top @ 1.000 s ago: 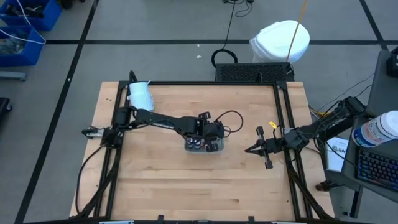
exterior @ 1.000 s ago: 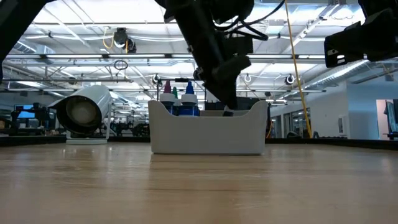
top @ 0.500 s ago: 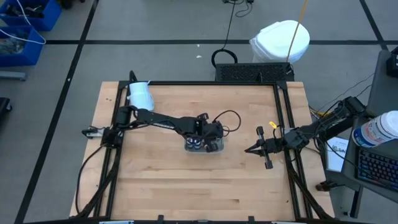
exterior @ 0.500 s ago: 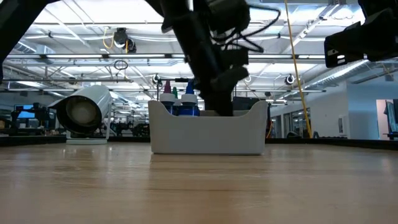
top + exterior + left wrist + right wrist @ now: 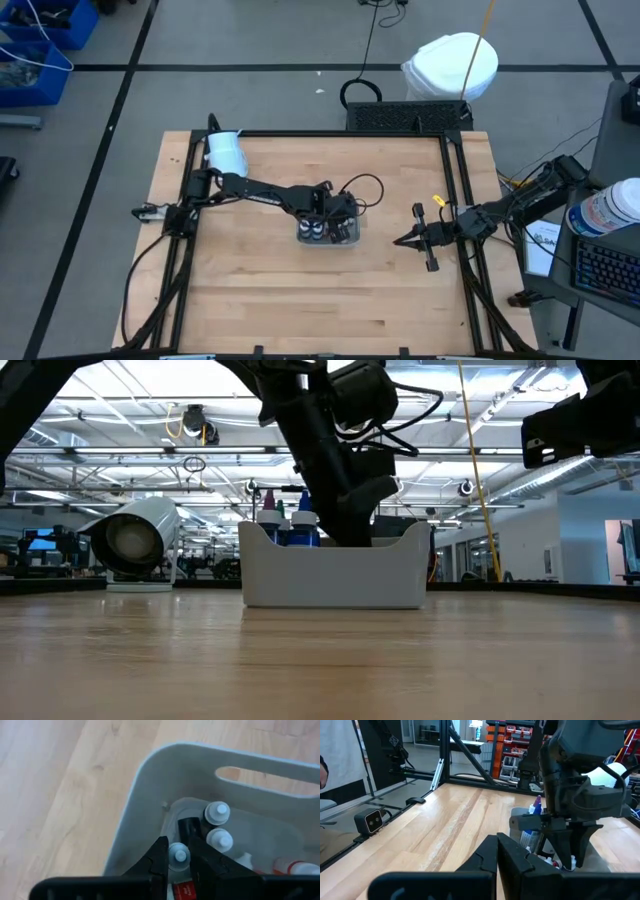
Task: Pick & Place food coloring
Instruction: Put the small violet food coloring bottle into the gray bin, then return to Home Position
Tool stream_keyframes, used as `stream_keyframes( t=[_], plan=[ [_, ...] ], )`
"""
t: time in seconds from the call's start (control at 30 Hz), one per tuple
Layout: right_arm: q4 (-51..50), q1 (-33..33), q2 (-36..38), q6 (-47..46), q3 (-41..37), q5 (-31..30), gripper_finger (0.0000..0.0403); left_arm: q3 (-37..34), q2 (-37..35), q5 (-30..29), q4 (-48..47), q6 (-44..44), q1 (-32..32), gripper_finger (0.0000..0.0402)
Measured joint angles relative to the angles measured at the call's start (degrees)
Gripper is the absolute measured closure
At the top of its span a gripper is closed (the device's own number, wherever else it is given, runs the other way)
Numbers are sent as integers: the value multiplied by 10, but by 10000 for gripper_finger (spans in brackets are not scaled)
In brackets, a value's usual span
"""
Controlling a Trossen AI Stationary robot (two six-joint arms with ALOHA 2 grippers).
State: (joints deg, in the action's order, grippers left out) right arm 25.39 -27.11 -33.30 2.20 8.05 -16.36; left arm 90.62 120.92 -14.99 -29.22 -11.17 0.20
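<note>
A pale grey tray (image 5: pixel 350 240) stands mid-table with food coloring bottles (image 5: pixel 217 813) upright inside. In the low view their coloured tips (image 5: pixel 287 520) rise over its left end. My left gripper (image 5: pixel 176 845) reaches slanting down into the tray (image 5: pixel 335 575), shut on one white-capped bottle (image 5: pixel 178 856) with a red label beside it. In the high view that gripper (image 5: pixel 335 220) covers the tray's far part. My right gripper (image 5: pixel 398 240) hangs shut and empty near the table's right edge, pointing level toward the tray. My left gripper pinches the small bottle just under its white cap (image 5: pixel 178 855) between its two fingers (image 5: pixel 161 857). The fingers come from above, slanting down toward the tray's floor. The bottle stands upright inside the tray; whether its base rests on the floor is hidden by the gripper.
A large white cylinder (image 5: pixel 225 152) lies on its side at the table's far left corner (image 5: pixel 135 538). More bottles (image 5: pixel 220 840) stand close beside the held one. The tray wall with a handle slot (image 5: pixel 250 775) rises just beyond them. A black frame (image 5: pixel 460 190) edges the table.
My left gripper has sunk deeper into the tray with the bottle still between its fingers, shifting slightly toward the table's left edge and rolling a little. The tray and the other bottles have stayed where they were.
</note>
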Motion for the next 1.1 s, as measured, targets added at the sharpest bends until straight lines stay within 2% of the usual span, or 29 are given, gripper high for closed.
stream_keyframes(
  t=[0.23,0.53,0.7,0.9,1.0,1.1],
  plan=[
    [0,0,0,0,0,0,403,-19,-2,1,24,-41,9,347],
    [0,0,0,0,0,0,403,-23,-3,1,31,-45,9,345],
    [0,0,0,0,0,0,403,-23,-2,2,32,-51,9,285],
    [-1,0,0,0,0,0,403,-16,-5,31,24,-26,13,219],
    [-4,0,0,0,0,0,403,14,-13,36,-25,8,13,200],
    [-5,0,-1,0,0,0,403,72,-52,59,-101,36,12,190]
  ],
)
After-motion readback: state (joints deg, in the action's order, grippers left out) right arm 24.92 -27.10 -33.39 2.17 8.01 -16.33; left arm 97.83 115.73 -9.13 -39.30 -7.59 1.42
